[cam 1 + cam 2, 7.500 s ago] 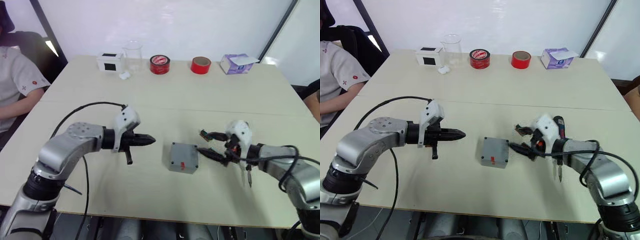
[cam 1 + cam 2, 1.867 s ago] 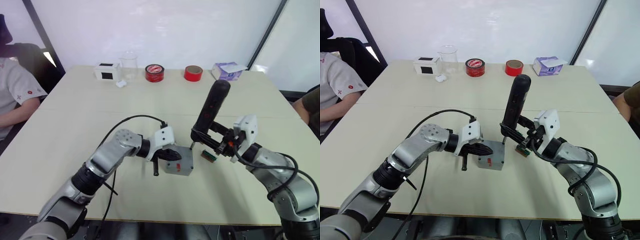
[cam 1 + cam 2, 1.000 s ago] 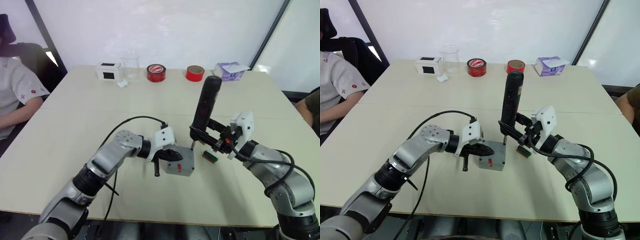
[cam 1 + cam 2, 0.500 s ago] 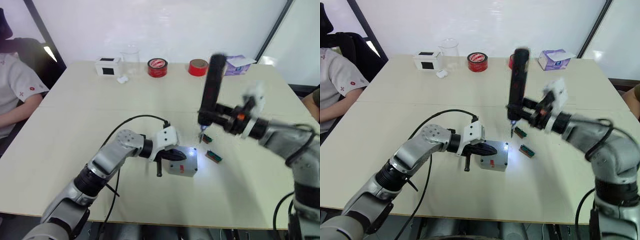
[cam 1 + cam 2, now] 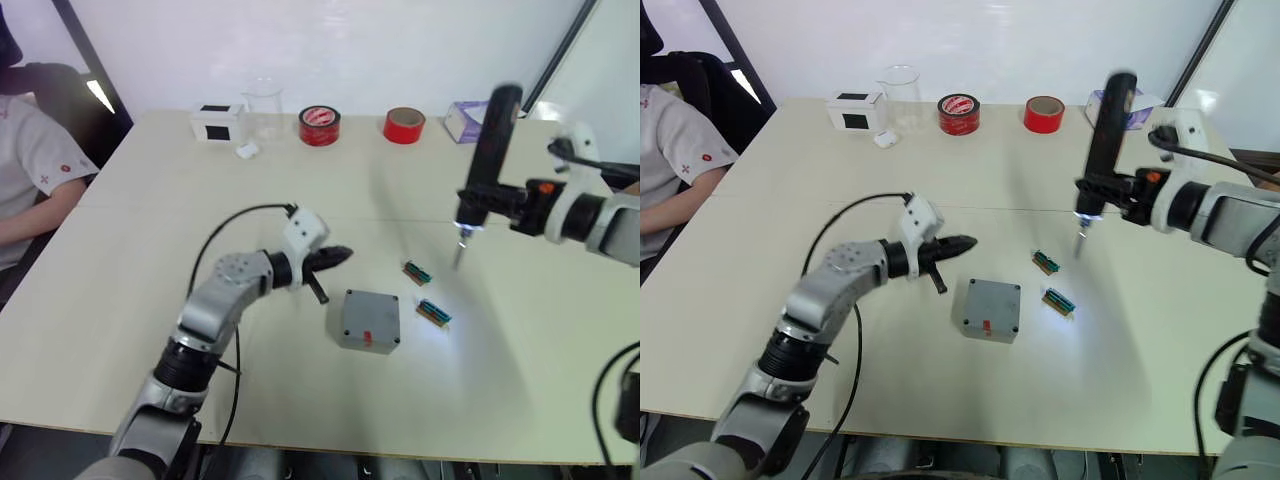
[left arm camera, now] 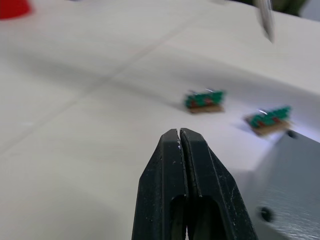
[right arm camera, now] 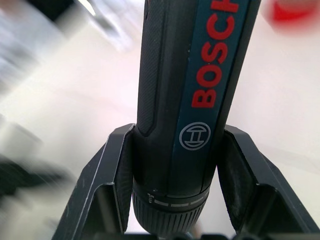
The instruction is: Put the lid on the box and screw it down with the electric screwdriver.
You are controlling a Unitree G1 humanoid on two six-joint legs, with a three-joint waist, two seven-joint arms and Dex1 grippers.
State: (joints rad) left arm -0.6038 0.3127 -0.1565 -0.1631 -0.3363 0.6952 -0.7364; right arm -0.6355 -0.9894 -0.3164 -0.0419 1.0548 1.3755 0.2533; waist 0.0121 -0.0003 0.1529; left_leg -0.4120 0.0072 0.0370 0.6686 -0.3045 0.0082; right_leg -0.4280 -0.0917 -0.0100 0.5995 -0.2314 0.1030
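Note:
The grey box (image 5: 368, 320) stands mid-table with the flat grey lid (image 5: 992, 303) lying on top, screw holes at its corners. My left gripper (image 5: 335, 256) is shut and empty, a short way left of the box and apart from it; in the left wrist view its fingertips (image 6: 180, 136) are pressed together beside the box corner (image 6: 295, 172). My right gripper (image 5: 482, 196) is shut on the electric screwdriver (image 5: 487, 150), held upright in the air well to the right of the box, bit down. The black fingers (image 7: 112, 175) clamp its barrel (image 7: 195, 95).
Two small green strips (image 5: 417, 271) (image 5: 434, 312) lie right of the box. Along the far edge stand a white box with a black square (image 5: 218, 122), a glass beaker (image 5: 263, 108), two red tape rolls (image 5: 319, 126) (image 5: 404, 125) and a purple tissue box (image 5: 462, 120). A person (image 5: 30, 170) sits at the left.
My left gripper has moved forward, toward the far edge. My right gripper has carried the screwdriver up and away to the right of the box. The camera has shifted too.

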